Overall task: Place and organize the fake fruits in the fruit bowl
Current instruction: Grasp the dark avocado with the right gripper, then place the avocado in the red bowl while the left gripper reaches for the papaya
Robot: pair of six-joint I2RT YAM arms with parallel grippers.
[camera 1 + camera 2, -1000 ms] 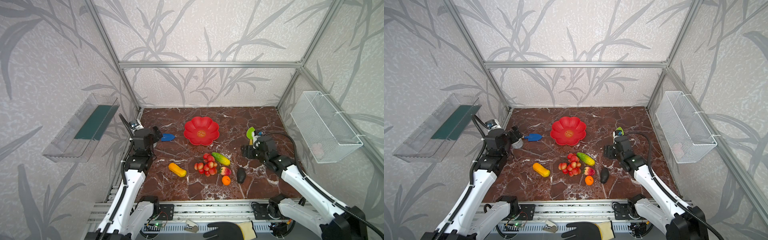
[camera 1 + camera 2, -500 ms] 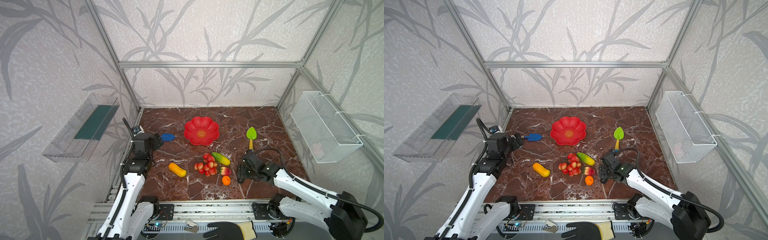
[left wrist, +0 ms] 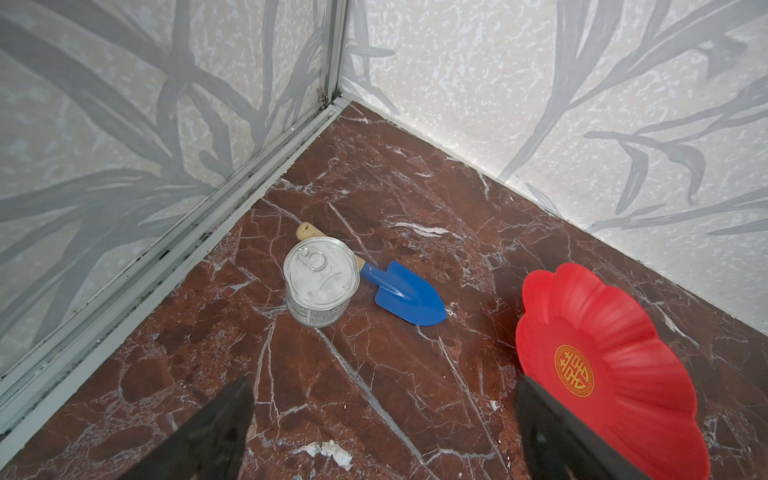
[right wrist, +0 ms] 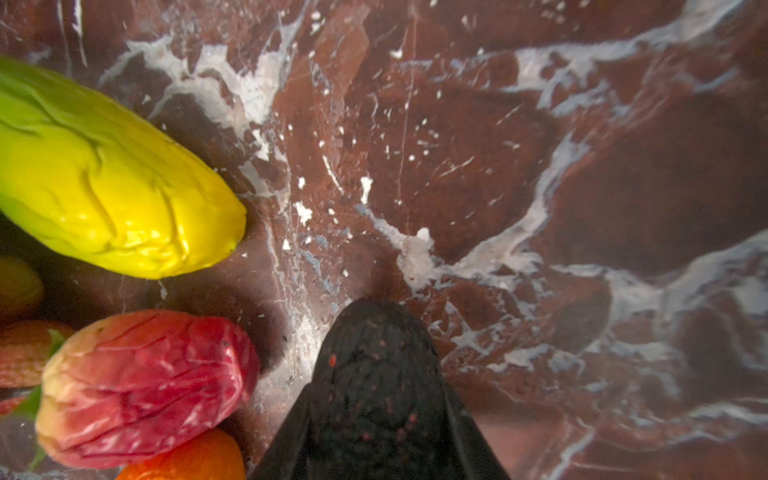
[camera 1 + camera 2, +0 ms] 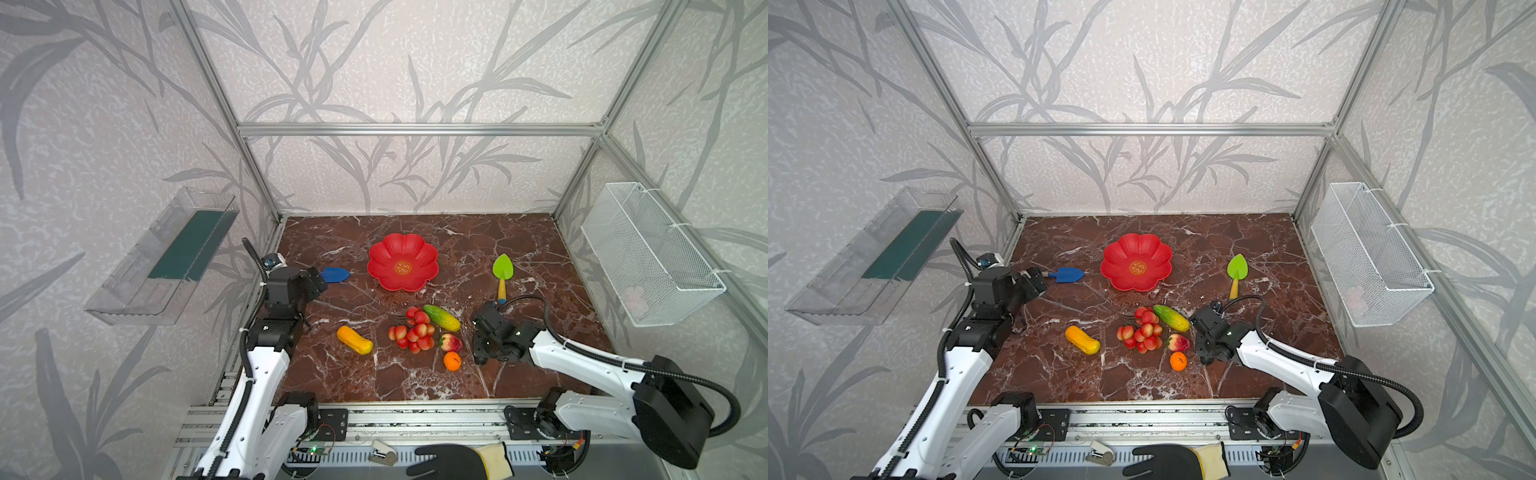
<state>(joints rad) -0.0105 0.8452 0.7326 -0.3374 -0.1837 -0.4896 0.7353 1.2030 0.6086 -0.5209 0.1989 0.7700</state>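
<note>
Dropping from beside the green trowel [image 5: 503, 268], the right tool [image 5: 481, 354] is clamping the dark oval fruit [image 4: 374, 374] on the surface [image 5: 457, 241]; the fruit bowl [image 5: 376, 266] is lying back-left past the berries [image 5: 413, 332]; the left tool [image 3: 384, 395] is hanging wide

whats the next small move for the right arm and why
Probably a short straight lift. The right gripper looks shut on the dark oval fruit, which sits close beside the strawberry. Rising first should avoid nudging it on the way to the empty fruit bowl.
</note>
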